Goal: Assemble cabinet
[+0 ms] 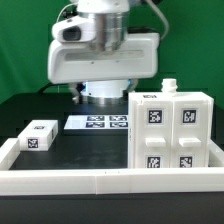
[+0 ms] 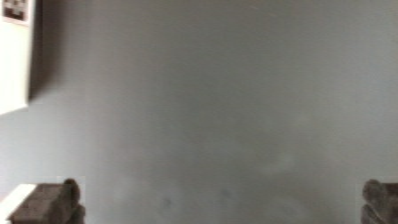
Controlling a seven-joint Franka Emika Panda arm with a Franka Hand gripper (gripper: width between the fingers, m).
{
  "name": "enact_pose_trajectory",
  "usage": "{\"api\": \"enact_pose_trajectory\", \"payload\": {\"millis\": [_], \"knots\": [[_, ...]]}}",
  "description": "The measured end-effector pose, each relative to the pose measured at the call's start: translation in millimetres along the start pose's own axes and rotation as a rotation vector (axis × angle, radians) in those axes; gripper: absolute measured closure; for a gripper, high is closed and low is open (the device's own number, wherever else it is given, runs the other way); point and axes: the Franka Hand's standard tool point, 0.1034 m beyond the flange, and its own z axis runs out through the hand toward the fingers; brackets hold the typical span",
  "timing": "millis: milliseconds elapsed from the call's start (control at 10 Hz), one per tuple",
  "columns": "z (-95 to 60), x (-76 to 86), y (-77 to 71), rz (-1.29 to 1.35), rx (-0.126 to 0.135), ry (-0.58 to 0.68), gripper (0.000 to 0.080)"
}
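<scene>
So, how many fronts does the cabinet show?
2 on the cabinet: two tall ones side by side. Its back is hidden, so more are possible.

You'll see the cabinet (image 1: 172,130), at the exterior view's right, all white. Its two fronts' upper halves carry bold black-and-white tags; the tags on the lower halves look just as bold. The small block (image 1: 37,136) at that frame's lower left is white with black-and-white tags. The marker board (image 1: 98,122) is white with black-and-white tags. The rail (image 1: 100,181) along the front is plain white, the table (image 1: 75,150) black, the backdrop (image 1: 25,40) green, and the arm (image 1: 100,45) white and pale grey. In the wrist view, the gripper (image 2: 221,204) shows dark grey-brown fingers (image 2: 47,203) against a plain grey surface (image 2: 214,100).
</scene>
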Motion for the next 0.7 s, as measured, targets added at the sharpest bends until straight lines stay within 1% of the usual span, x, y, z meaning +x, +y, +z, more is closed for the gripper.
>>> {"api": "enact_pose_trajectory", "payload": {"millis": [100,300,500,700], "knots": [[3.1,-6.7,25.1,0.000,-0.007,0.004,0.0003],[10.2,-13.1,44.6,-0.005,-0.019,0.013,0.0003],[9.7,-11.5,41.6,-0.012,-0.020,0.013,0.0003],[9.9,-11.7,41.9,-0.012,-0.020,0.013,0.0003]]}}
